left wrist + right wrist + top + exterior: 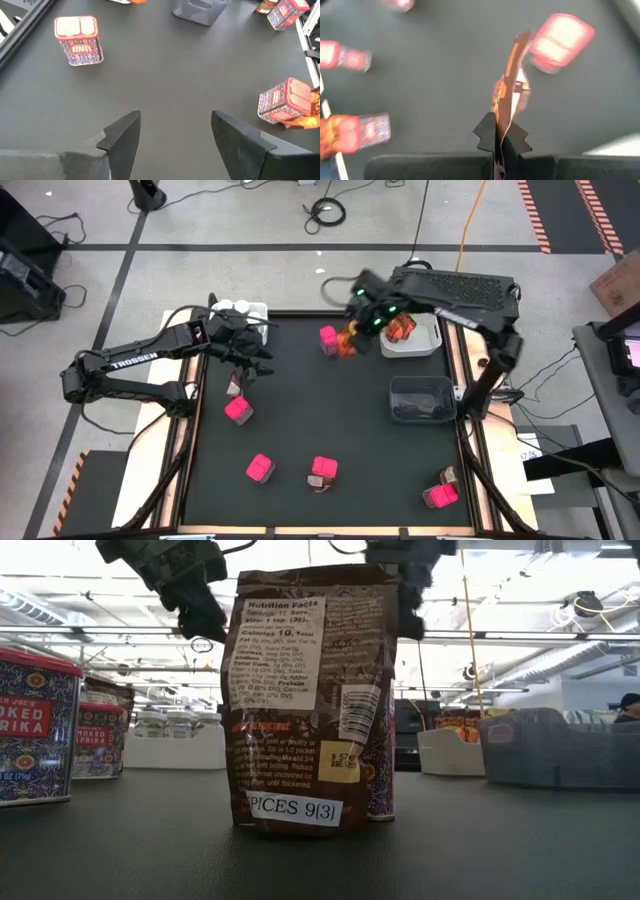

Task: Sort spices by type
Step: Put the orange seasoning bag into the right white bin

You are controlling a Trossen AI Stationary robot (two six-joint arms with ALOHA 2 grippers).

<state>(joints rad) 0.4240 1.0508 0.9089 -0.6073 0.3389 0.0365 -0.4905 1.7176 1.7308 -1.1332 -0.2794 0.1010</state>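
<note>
Right gripper [499,132] clenched on the top edge of an orange-brown sachet [509,87], which hangs above the black mat [330,415] beside a pink box [328,337], near the white bin [425,340] that holds more sachets. Left gripper [172,132] spread wide, grasping nothing, hovering over the mat by the white-capped jars [240,308] at the far left corner. Other pink boxes lie scattered across the mat, some with sachets beside them. Grey bin [420,398] sits on the right side.
</note>
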